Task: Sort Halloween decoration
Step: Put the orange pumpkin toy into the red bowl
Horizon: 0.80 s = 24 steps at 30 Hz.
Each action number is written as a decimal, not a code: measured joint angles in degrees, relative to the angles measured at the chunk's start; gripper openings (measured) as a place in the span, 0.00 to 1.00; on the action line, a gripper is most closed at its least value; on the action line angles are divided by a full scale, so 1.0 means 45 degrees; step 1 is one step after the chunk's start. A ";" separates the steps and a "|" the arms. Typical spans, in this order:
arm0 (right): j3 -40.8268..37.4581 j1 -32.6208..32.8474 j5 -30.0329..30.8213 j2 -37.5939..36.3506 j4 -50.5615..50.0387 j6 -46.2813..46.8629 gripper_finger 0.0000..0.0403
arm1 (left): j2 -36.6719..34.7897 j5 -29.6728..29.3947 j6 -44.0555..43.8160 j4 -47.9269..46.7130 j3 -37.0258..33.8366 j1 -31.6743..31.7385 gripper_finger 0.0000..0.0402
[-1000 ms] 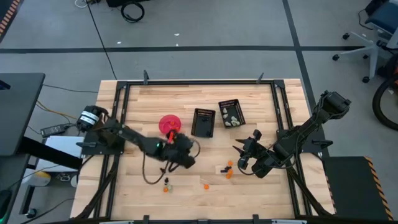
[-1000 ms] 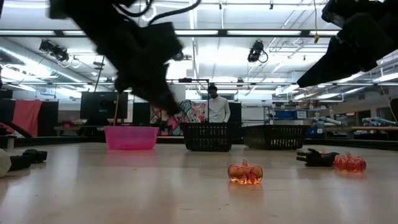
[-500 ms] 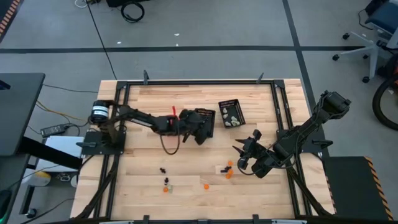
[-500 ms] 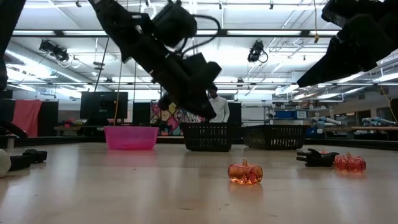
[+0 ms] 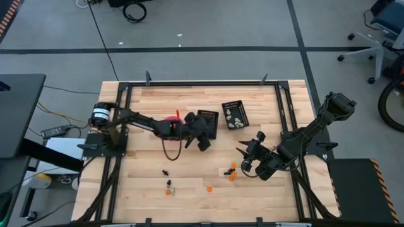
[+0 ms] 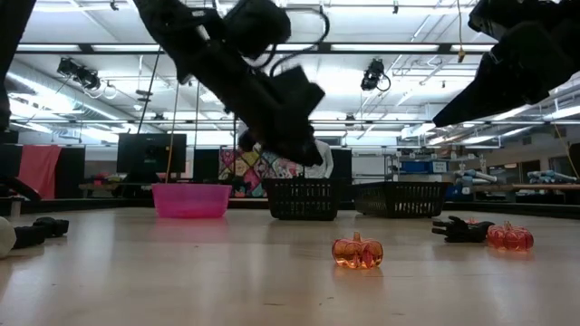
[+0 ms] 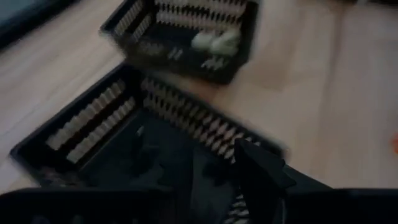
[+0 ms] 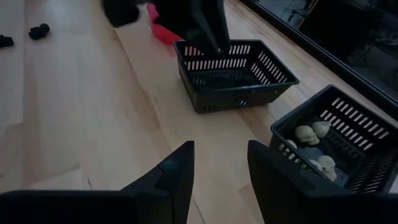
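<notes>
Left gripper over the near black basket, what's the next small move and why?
Probably lift the left gripper clear of the basket and swing toward the trinkets on the table. It hangs over the basket, and several pieces lie unsorted.

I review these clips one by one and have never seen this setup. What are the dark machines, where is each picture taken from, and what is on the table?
Two dark robot arms work at a wooden table. One picture looks straight down, one looks level across the tabletop, and one comes from each wrist. The left gripper hangs over a black basket; I cannot tell whether it holds anything. The right gripper waits open and empty, facing both baskets. The second basket holds pale skulls. A pink bowl stands beside the baskets. Small orange pumpkins and black trinkets lie loose on the wood.
</notes>
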 joint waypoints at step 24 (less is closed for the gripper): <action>-0.0005 0.0000 -0.0067 0.0000 0.0163 0.0140 0.38 | -0.2153 0.0939 -0.4015 -0.7456 0.0000 -0.7140 0.31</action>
